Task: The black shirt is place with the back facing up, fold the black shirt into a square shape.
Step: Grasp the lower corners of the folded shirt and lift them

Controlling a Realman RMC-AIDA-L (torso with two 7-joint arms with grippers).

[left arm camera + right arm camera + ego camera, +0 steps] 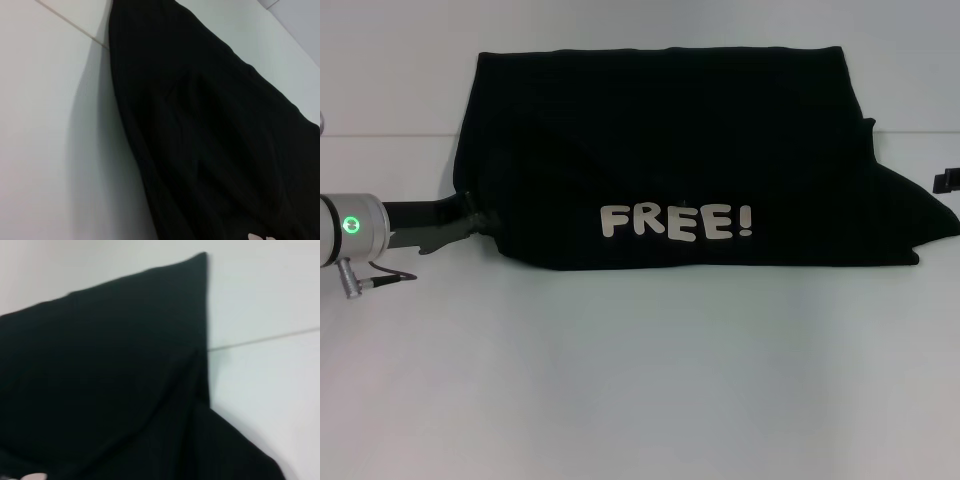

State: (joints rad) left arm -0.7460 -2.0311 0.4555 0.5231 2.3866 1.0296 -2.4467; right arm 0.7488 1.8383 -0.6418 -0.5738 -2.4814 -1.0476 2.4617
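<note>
The black shirt (680,150) lies on the white table, folded over so its near part shows the cream "FREE!" lettering (676,221). A sleeve corner sticks out at the right. My left gripper (472,218) reaches in from the left and meets the shirt's left edge, where its tip is hidden by the fabric. Only a small black piece of my right gripper (947,180) shows at the right border, a little apart from the shirt's right sleeve. The left wrist view shows white table and the shirt (210,140) with a bit of the lettering. The right wrist view shows the shirt's (110,380) corner.
The white table (640,380) stretches wide in front of the shirt. A thin seam (390,135) runs across the table behind the left arm. A cable (385,275) hangs from the left wrist.
</note>
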